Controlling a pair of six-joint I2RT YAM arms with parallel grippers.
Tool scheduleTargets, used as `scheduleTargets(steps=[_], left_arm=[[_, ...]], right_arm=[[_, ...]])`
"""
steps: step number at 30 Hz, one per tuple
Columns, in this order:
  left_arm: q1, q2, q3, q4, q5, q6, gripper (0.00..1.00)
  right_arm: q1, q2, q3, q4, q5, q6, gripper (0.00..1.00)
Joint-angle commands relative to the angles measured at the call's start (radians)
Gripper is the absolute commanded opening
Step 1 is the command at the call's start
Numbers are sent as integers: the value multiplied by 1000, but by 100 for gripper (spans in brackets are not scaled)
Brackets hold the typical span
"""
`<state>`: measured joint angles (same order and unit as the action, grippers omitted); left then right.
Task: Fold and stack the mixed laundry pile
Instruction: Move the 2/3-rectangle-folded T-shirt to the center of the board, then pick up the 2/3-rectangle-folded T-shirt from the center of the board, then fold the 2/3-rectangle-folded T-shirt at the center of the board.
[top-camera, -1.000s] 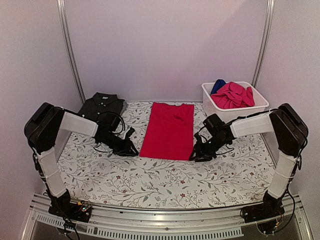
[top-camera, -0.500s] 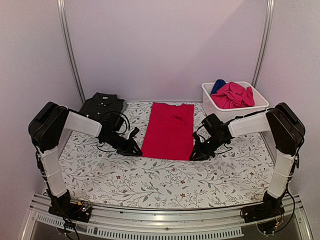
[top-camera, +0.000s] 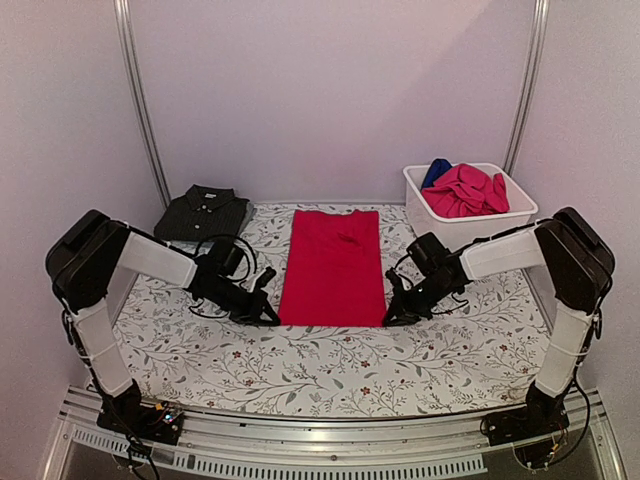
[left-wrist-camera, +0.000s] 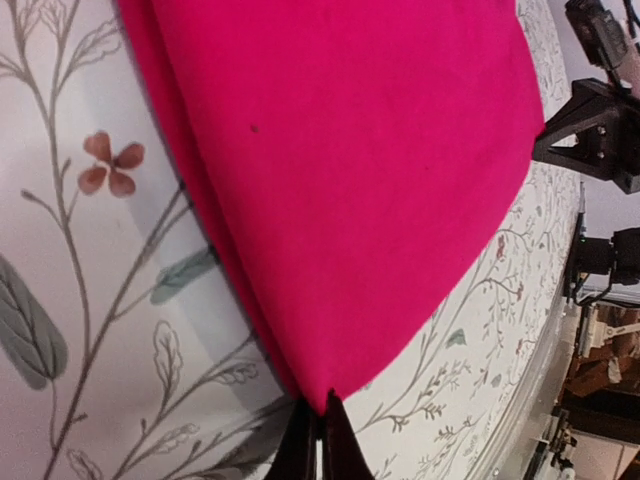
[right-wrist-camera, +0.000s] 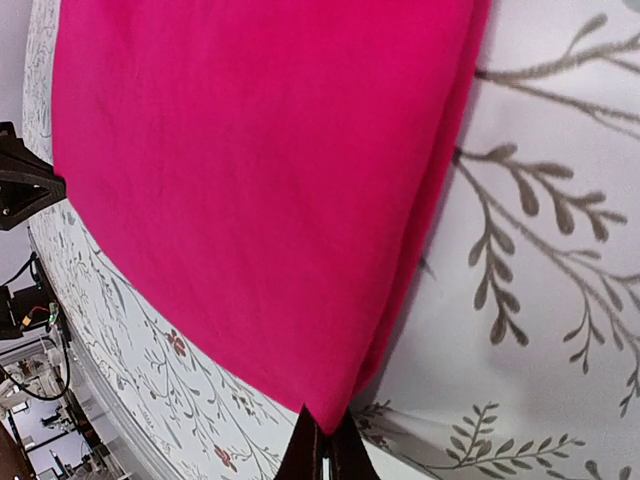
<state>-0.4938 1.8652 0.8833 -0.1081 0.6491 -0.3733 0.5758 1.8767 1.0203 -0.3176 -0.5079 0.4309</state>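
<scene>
The red tee (top-camera: 333, 266) lies as a long folded strip in the middle of the floral cloth. My left gripper (top-camera: 272, 319) is shut on its near left corner (left-wrist-camera: 318, 395). My right gripper (top-camera: 388, 319) is shut on its near right corner (right-wrist-camera: 330, 415). Both corners taper to a point between the dark jaws. A dark charcoal polo (top-camera: 204, 212) lies folded at the back left. A magenta-pink garment (top-camera: 464, 190) and a royal blue one (top-camera: 436, 171) sit heaped in the white tub (top-camera: 424, 208) at the back right.
The floral leaf-patterned cloth (top-camera: 330, 365) covers the table. A metal rail (top-camera: 320, 440) runs along the near edge. Vertical frame posts (top-camera: 140, 100) stand at the back corners against the pale walls.
Both grippers slid in to the tee's near corners and shut on them. The tee's near edge has straightened and shifted slightly toward me.
</scene>
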Motion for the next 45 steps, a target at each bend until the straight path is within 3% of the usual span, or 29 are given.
scheduleTargets(steps=[1, 8, 15, 19, 22, 27, 32, 36, 45], left_arm=[[-65, -97, -94, -32, -19, -36, 0], [-178, -279, -252, -39, -38, -149, 0], [-312, -548, -398, -116, -58, -344, 0], [-345, -700, -442, -138, -45, -464, 0], [-345, -744, -386, -185, -72, -475, 0], [-289, -657, -213, -289, -93, -394, 0], [-112, -535, -70, -328, -67, -294, 0], [-46, -356, 113, -378, -89, -195, 0], [47, -43, 400, -344, -84, -190, 0]], right_arm=[[36, -60, -94, -26, -3, 20, 0], [163, -191, -216, -8, -24, 118, 0], [285, -433, -351, -72, -27, 277, 0], [317, -515, -344, -100, -57, 336, 0], [316, -506, -272, -139, -47, 330, 0], [268, -440, -136, -225, -3, 297, 0], [143, -390, 35, -322, 64, 233, 0], [50, -288, 149, -363, 57, 148, 0], [-75, 20, 475, -396, 90, 8, 0]])
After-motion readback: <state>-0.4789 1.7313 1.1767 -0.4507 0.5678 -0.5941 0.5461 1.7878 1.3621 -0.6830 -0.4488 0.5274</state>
